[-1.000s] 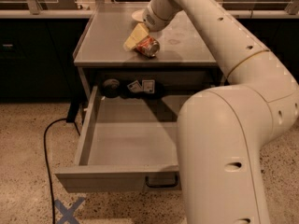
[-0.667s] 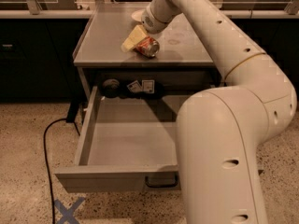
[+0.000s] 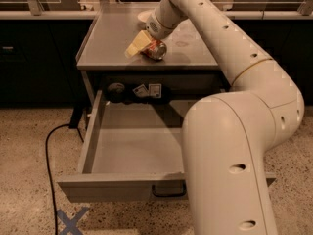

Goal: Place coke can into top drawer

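My pincer [image 3: 141, 45] low on cabinet top [image 3: 195, 53], behind and above top drawer [image 3: 132, 153]. Coke can [image 3: 156, 50] on same top, lying on its side, touching pincer, on my right of it. Long axis points roughly toward drawer, silver end facing drawer front. Pincer is open, I do not pinch can. Drawer stands pulled out, dark items showing at back inside, room plenty. I judge next move: close pincer on can, lift, carry forward over drawer, lower. White bowl [image 3: 143, 15] farther behind. Cable [image 3: 48, 155] left of drawer.
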Motion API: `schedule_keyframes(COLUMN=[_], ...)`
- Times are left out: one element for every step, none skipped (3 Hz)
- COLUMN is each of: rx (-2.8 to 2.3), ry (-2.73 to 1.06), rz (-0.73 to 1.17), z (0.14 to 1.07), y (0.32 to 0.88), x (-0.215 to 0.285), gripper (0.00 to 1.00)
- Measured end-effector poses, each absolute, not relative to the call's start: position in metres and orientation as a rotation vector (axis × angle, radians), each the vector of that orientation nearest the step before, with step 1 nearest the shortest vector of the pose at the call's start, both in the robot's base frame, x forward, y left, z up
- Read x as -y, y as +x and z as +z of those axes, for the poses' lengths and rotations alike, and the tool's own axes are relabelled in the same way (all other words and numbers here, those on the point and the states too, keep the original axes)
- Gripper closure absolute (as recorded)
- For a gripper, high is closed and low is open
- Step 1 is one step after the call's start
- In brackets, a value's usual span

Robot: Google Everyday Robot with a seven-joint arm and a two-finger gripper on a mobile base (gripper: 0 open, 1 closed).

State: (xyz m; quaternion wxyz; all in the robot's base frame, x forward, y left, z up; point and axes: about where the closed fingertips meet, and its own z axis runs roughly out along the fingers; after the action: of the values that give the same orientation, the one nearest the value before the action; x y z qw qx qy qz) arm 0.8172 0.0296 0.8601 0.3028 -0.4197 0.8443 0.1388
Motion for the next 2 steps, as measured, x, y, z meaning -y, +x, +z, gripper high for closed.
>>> schedule_keyframes(rx=[-2.245, -2.250], ry=[-1.119, -1.123], rz=[0.381, 0.387], z=[0.8534, 0.8496], y=[0.8162, 0.8155], x=[-0.0330, -0.0348], gripper=[0.00, 0.00])
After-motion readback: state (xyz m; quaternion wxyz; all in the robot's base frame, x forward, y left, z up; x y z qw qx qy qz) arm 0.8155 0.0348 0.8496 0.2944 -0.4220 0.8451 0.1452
